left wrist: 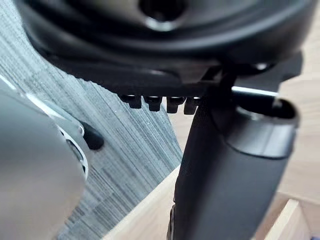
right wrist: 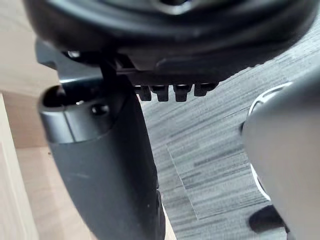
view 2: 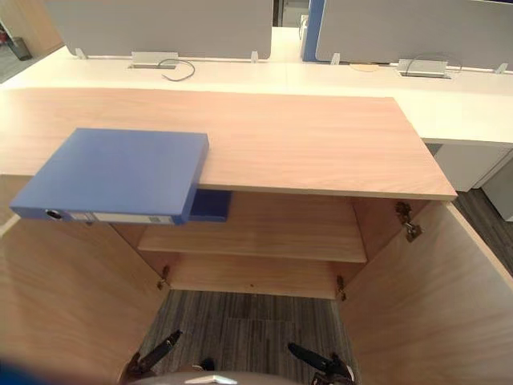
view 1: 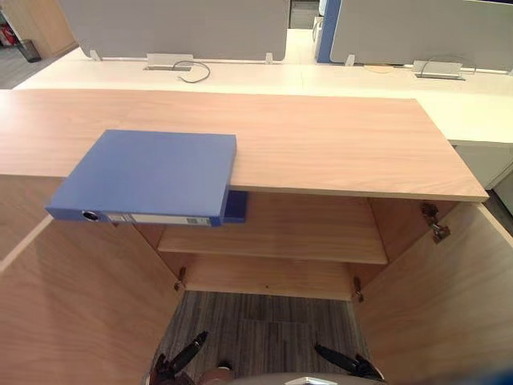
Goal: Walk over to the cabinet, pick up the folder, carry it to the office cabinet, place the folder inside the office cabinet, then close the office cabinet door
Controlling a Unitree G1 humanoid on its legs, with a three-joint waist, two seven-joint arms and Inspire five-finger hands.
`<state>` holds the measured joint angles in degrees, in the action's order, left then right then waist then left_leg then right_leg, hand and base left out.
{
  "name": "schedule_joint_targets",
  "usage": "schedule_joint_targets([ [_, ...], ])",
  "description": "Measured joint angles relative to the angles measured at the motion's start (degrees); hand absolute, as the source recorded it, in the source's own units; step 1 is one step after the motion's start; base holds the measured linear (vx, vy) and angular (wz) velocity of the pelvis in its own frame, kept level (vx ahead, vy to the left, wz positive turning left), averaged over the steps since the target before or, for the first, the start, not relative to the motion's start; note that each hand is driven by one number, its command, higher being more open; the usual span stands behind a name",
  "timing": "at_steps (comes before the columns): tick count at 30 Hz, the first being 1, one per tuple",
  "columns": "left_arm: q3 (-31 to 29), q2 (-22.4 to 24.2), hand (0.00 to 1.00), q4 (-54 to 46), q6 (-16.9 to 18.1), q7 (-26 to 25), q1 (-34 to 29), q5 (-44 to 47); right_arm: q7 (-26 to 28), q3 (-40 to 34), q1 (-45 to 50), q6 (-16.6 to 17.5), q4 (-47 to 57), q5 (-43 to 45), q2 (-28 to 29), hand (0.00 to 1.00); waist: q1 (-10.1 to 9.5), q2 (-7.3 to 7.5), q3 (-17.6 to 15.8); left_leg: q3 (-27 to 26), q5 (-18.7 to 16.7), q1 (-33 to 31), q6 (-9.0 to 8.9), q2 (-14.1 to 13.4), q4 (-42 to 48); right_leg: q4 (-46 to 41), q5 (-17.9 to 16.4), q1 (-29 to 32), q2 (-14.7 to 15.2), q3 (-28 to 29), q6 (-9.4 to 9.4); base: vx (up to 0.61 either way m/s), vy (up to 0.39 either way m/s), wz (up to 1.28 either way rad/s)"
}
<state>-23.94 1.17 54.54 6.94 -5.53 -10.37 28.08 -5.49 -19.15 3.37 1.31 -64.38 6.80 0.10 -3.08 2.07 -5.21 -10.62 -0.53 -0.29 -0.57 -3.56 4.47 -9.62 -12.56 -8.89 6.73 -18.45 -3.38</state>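
Note:
A blue folder (view 1: 148, 176) lies flat on the wooden cabinet top (view 1: 337, 144) at its left, spine towards me and overhanging the front edge. Below it the office cabinet stands with both doors open, left door (view 1: 80, 313) and right door (view 1: 441, 305) swung out towards me. A second blue item (view 1: 236, 206) sits on the inner shelf (view 1: 280, 233) under the folder. My left hand (view 1: 188, 353) and right hand (view 1: 341, 361) hang low over the carpet, well below the folder, fingers straight and holding nothing. In the wrist views the left hand (left wrist: 165, 60) and the right hand (right wrist: 165, 50) hold nothing.
White desks (view 1: 240, 76) with grey partition screens (view 1: 176, 24) and a loose cable (view 1: 192, 72) stand behind the cabinet. A metal hinge (view 1: 435, 223) sticks out on the right inner wall. Grey carpet (view 1: 256, 329) lies between the open doors.

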Motion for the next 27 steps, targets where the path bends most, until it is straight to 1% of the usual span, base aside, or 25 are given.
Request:
schedule_joint_targets([
  [1,0.2,0.4,1.00,-1.8,0.0,0.1,-0.8,1.6,0.1,0.0,-0.1,0.0,0.0,0.0,0.0,1.00,-0.07,-0.06,0.2,0.1,0.4,0.2,0.19,0.3,-0.8,0.4,0.3,0.0,0.1,0.0,-0.17,0.08,0.109,0.12],
  [3,0.4,2.1,1.00,-9.7,0.1,0.2,-3.5,6.1,0.2,0.0,-0.4,0.0,0.3,0.0,0.0,1.00,-0.68,-0.25,0.4,0.3,1.5,0.3,0.41,0.8,-3.0,1.5,1.1,0.2,0.1,0.0,-0.24,0.03,0.056,0.11],
  [4,1.3,2.1,1.00,-13.9,0.2,0.0,-4.6,8.4,0.2,0.1,-0.3,0.0,0.6,-0.1,0.0,1.00,-1.46,-0.29,0.4,0.5,2.2,0.4,0.50,1.0,-4.1,1.8,1.4,0.2,0.1,-0.1,-0.27,0.00,0.024,0.09],
  [6,1.8,2.0,1.00,-21.4,0.4,-0.9,-6.5,10.6,0.2,0.4,-0.2,-0.2,0.7,-0.1,0.1,1.00,-2.17,-0.38,0.3,0.7,2.8,0.9,0.54,1.1,-5.4,2.0,1.6,0.2,0.0,-0.1,-0.32,-0.02,0.010,0.07],
  [8,2.5,2.1,1.00,-29.7,1.8,-1.9,-8.6,10.7,0.1,2.1,-0.1,-0.4,1.3,-0.3,-0.1,1.00,-2.69,-0.80,0.2,1.1,3.6,1.5,0.72,1.5,-6.7,2.0,1.7,0.0,0.1,-0.4,-0.29,-0.05,0.006,0.09],
  [11,2.5,2.3,1.00,-38.3,2.1,-2.4,-9.9,8.4,0.1,3.0,-0.2,-0.7,2.6,-0.6,-0.3,1.00,-3.02,-1.60,-0.2,2.1,4.9,1.8,1.05,2.0,-8.5,1.9,1.8,0.1,0.5,-1.4,-0.43,-0.08,0.013,0.18],
  [13,2.4,2.6,1.00,-43.4,2.1,-3.0,-11.1,6.4,0.2,3.8,-0.1,-0.8,2.8,-1.3,-0.2,1.00,-3.18,-1.66,-0.3,2.5,5.1,1.5,0.80,2.2,-8.9,1.9,1.8,0.3,0.6,-1.5,-0.43,-0.07,0.016,0.09],
  [15,2.2,3.3,1.00,-51.4,2.0,-4.5,-13.0,-2.4,0.3,5.1,-0.1,-0.8,3.2,-2.3,-0.2,1.00,-3.82,-1.57,-0.2,3.3,5.0,1.2,0.20,2.6,-9.2,1.9,1.8,0.5,0.8,-1.7,-0.44,-0.09,0.018,0.13],
  [16,2.1,3.5,1.00,-52.9,1.9,-4.9,-13.3,-4.4,0.3,5.1,0.0,-0.8,3.4,-2.3,-0.2,1.00,-4.11,-1.60,-0.2,3.5,5.1,1.2,0.12,2.6,-9.4,1.9,1.8,0.6,0.9,-1.9,-0.46,-0.09,0.016,0.14],
  [17,1.7,3.8,1.00,-55.6,1.7,-6.5,-13.7,-10.7,0.3,5.2,0.1,-0.9,3.4,-2.3,-0.2,1.00,-4.64,-1.62,-0.2,3.7,5.1,1.0,0.06,2.8,-9.4,2.1,1.8,0.6,1.0,-2.0,-0.48,-0.08,0.012,0.09],
  [19,0.1,4.0,1.00,-59.4,0.9,-8.7,-14.3,-18.5,0.3,5.2,-0.1,-1.0,3.6,-2.3,0.4,1.00,-4.98,-1.57,-0.2,4.4,5.2,0.8,0.17,3.1,-9.7,2.5,1.8,0.3,1.0,-2.5,-0.51,-0.07,0.002,0.15],
  [20,-0.5,4.3,1.00,-62.3,-0.2,-10.4,-15.0,-24.1,0.2,5.2,-0.1,-1.0,3.9,-2.3,0.7,1.00,-4.94,-1.53,-0.2,5.1,5.5,0.7,0.20,3.2,-9.7,2.8,1.8,0.0,1.0,-3.2,-0.51,-0.06,-0.016,0.27],
  [21,-0.9,4.5,1.00,-65.1,-1.2,-12.8,-15.9,-31.9,-0.1,5.2,-0.1,-1.0,4.0,-2.4,1.1,1.00,-5.00,-1.36,-0.1,5.6,5.7,0.6,0.20,3.3,-9.7,3.0,1.8,-0.2,1.0,-3.7,-0.52,-0.05,-0.019,0.25],
  [22,-1.3,4.8,1.00,-66.4,-1.5,-13.8,-16.4,-34.8,-0.3,5.2,-0.2,-1.0,4.0,-2.4,1.5,1.00,-5.06,-1.23,-0.1,5.7,5.8,0.5,0.27,3.4,-9.7,3.0,1.8,-0.2,1.0,-3.9,-0.52,-0.03,-0.018,0.19],
  [23,-1.9,5.0,1.00,-68.7,-2.3,-16.1,-16.9,-40.3,-0.7,5.2,-0.2,-1.0,4.2,-2.5,2.1,1.00,-5.20,-0.98,0.1,6.1,6.0,0.2,0.18,3.4,-9.7,3.1,1.8,-0.1,1.0,-4.3,-0.53,-0.01,-0.014,0.16],
  [24,-2.2,5.1,1.00,-71.0,-3.1,-18.5,-17.2,-45.5,-1.1,5.3,-0.1,-1.0,4.5,-2.8,2.7,1.00,-5.36,-0.72,0.2,6.4,6.5,0.0,0.70,3.5,-9.5,3.2,1.8,-0.1,1.0,-4.6,-0.57,0.00,-0.012,0.14],
  [25,-2.2,5.1,1.00,-72.0,-3.5,-19.7,-17.3,-48.0,-1.2,5.3,-0.1,-1.0,4.5,-2.9,3.0,1.00,-5.52,-0.57,0.3,6.4,6.5,0.0,0.75,3.5,-9.5,3.2,1.8,-0.1,1.0,-4.7,-0.61,0.01,-0.007,0.09],
  [26,-2.2,5.2,1.00,-74.4,-4.2,-22.4,-17.5,-52.9,-1.4,5.5,-0.1,-1.0,4.5,-3.7,3.8,1.00,-5.85,-0.24,0.5,6.5,6.5,0.0,0.78,3.5,-9.5,3.2,1.9,-0.2,1.0,-4.7,-0.67,0.01,-0.002,0.03],
  [27,-2.2,5.2,1.00,-75.4,-4.6,-23.4,-17.5,-54.9,-1.4,5.6,-0.1,-1.0,4.5,-4.3,4.1,1.00,-5.88,-0.12,0.6,6.5,6.5,0.0,0.79,3.5,-9.5,3.2,1.9,-0.2,1.0,-4.7,-0.68,0.00,0.000,0.00],
])
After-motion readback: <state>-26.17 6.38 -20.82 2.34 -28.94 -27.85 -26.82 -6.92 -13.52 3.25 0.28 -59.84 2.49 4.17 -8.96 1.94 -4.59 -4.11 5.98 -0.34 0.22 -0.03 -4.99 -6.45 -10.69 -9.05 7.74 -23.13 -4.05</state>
